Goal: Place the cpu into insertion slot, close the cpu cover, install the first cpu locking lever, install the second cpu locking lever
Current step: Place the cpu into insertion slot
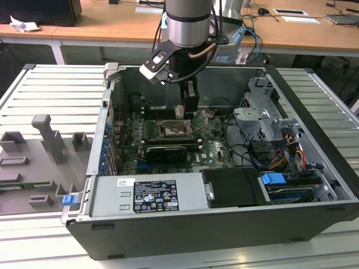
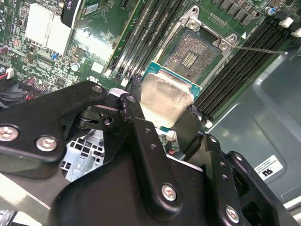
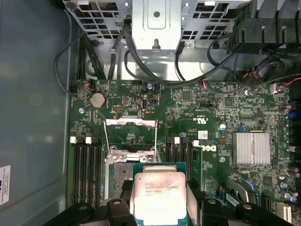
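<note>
- cpu, pinched by opposite edges in the gripper, hangs above the motherboard.
- insertion slot lies bare nearby, apart from the cpu; cpu cover stands raised.
- Best squared to the slot's rim and lowered flat, never slid across it.

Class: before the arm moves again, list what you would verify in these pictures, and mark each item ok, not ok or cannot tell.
1. Cpu gripped: ok, the jaws are shut on two opposite edges.
2. Slot free: ok, its contacts lie bare with nothing on them.
3. Cover clear of the slot: ok, it is swung up.
4. Lever released: ok for the one seen, which sticks out from the slot's corner.
5. Cpu seated: not ok, it is held above and apart from the slot.
6. Cpu turned to match the slot: cannot tell.
</note>
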Robot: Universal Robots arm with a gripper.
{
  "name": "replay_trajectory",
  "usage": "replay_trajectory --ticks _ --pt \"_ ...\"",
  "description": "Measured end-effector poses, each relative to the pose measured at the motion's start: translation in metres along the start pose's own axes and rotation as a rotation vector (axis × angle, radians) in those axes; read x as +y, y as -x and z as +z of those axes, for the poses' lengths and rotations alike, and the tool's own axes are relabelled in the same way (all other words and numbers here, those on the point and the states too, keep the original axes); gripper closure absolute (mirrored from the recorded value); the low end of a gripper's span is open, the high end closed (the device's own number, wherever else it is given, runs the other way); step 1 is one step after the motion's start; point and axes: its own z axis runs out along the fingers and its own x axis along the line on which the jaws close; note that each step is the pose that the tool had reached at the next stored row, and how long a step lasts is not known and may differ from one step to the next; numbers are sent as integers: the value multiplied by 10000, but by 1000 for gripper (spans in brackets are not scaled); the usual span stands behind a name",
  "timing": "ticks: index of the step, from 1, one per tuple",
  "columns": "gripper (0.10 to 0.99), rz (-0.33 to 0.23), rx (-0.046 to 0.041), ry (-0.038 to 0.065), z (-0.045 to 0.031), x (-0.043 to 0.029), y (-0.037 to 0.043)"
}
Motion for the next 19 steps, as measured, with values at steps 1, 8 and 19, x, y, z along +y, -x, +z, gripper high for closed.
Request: replay_trajectory --ticks 1,8,19 --pt "557 0 -1 0 2 0 0" --pt "557 0 -1 0 15 -1 0" --pt "557 0 0 0 39 -3 1"
